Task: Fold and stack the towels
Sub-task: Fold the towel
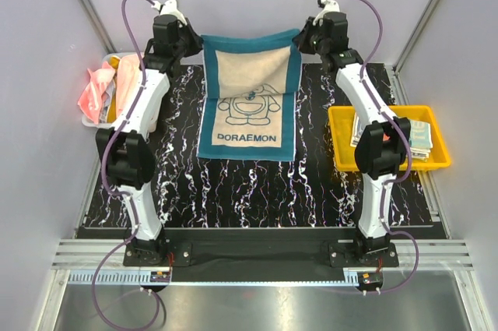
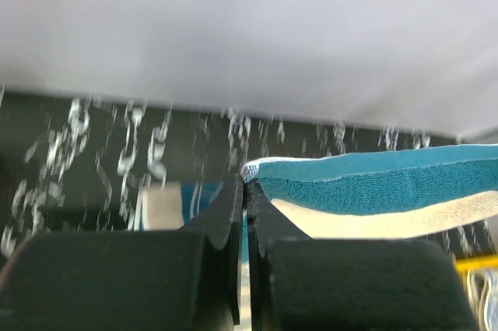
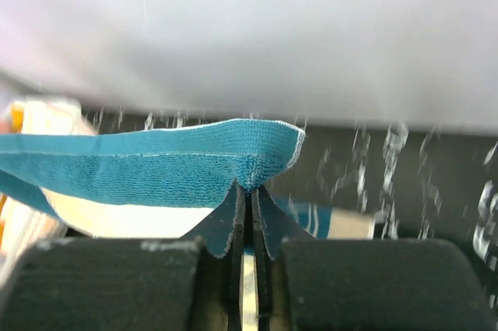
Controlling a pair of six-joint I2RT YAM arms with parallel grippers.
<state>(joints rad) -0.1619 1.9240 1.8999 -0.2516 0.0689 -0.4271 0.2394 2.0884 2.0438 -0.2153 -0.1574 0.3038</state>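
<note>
A teal-and-cream towel (image 1: 249,97) with a Doraemon picture hangs stretched between both grippers; its far edge is lifted and its near edge rests on the black marbled table (image 1: 257,191). My left gripper (image 1: 196,41) is shut on the towel's far left corner (image 2: 250,169). My right gripper (image 1: 299,39) is shut on the far right corner (image 3: 261,163). Pink and peach towels (image 1: 105,89) lie heaped in the white mesh basket (image 1: 89,121) at the left. Folded towels (image 1: 420,135) lie in the yellow tray (image 1: 389,161) at the right.
Grey walls stand close behind and at both sides. The table's front edge and both arm bases lie at the bottom of the top view. The basket stands on the table at its left edge and the tray at its right edge.
</note>
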